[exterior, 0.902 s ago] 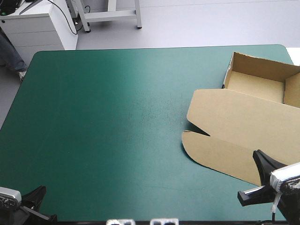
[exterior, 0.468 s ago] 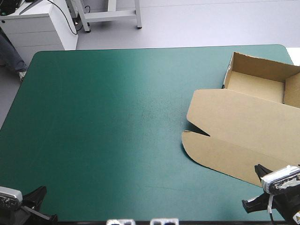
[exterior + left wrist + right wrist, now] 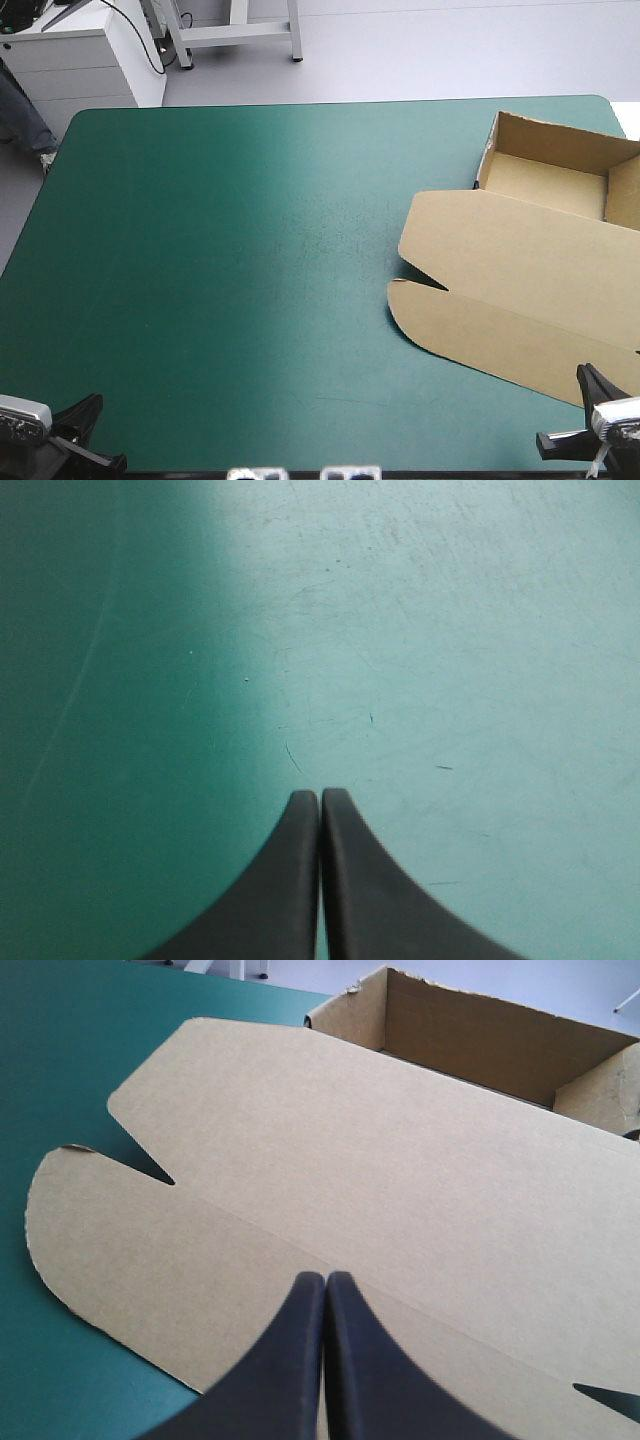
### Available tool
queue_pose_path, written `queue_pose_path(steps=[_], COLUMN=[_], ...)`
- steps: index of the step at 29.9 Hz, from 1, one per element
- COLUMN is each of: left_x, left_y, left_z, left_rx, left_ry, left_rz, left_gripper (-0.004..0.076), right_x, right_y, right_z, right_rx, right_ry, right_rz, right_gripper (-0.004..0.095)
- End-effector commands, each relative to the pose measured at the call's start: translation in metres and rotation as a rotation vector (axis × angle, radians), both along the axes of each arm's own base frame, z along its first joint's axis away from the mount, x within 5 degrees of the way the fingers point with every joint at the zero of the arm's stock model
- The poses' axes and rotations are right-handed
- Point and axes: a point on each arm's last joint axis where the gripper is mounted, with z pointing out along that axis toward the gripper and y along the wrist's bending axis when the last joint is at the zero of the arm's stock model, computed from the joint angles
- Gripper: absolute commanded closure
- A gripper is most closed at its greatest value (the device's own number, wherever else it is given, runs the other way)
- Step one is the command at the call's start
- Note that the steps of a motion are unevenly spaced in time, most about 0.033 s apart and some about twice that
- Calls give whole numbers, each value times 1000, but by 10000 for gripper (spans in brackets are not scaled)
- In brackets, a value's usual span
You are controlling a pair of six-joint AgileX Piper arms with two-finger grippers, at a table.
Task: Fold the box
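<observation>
Table: its teal-green cover (image 3: 230, 260) fills most of the high view and is bare over its left and middle parts.
Box: the brown box (image 3: 520, 270) lies at the table's right edge, from near the far right corner down toward the near right corner.
Tray: the tray (image 3: 545, 185) is the box's far part, open on top with its walls raised, close to the table's far right corner.
Lid: the lid (image 3: 500, 250) is folded open, its far edge held up off the cover, joined to the tray's near side.
Flap: a rounded front flap (image 3: 470, 330) runs along the lid's near side, also open, with a small notch cut between the two at their left end.
My right gripper: my right gripper (image 3: 323, 1278) is at the near right corner, its black fingers pressed together into one point, over the flap's near part and clamped on nothing.
My left gripper: my left gripper (image 3: 320, 795) is at the near left corner, fingers together, above bare cover, well apart from the box.
</observation>
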Motion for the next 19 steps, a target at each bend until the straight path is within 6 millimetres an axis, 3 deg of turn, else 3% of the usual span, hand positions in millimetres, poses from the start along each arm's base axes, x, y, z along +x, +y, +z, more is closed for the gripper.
queue_pose_path(steps=[1,4,19], left_x=[3,2,2], left_y=[-2,-2,-2], left_z=[10,10,10], left_rx=[-21,-26,-26], left_ry=[-57,-48,-48], left_rz=[-11,-16,-16], left_gripper=[732,732,732], right_x=[2,9,11], right_y=[-1,-1,-1], right_z=[4,-7,-8], right_rx=[-10,14,23], right_ry=[-69,-34,-53], right_rz=[-10,-16,-16], right_gripper=[920,920,922])
